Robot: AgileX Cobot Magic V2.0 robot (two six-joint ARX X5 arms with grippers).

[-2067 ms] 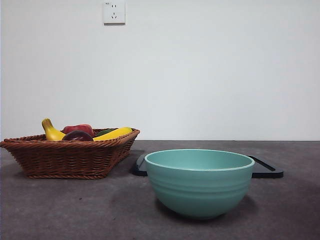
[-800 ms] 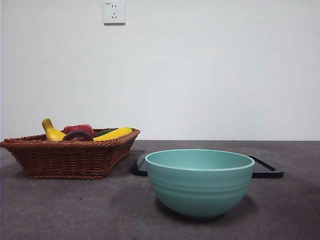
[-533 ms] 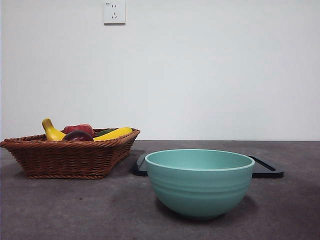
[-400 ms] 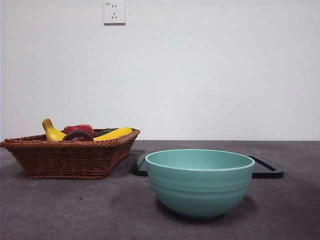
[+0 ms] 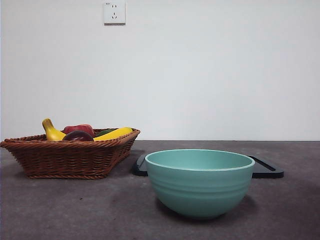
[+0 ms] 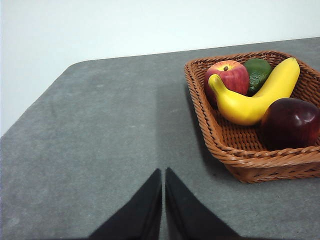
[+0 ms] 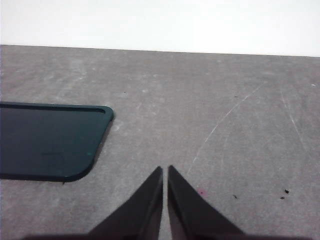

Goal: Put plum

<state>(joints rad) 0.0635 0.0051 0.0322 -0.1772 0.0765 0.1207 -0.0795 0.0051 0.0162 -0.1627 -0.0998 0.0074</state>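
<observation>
Your left tool [image 6: 163,172] hangs pressed together over bare bench [image 6: 100,130]; the glossy dark maroon plum [image 6: 291,123] lies ahead in the brown wicker basket [image 6: 235,150]. Your right tool [image 7: 165,170] is likewise closed.

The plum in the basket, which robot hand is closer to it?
Left. The left gripper, jaws shut, hangs over bare table with the plum in the wicker basket in its view. The right gripper, also shut, sees only the dark tray, no plum.
</observation>
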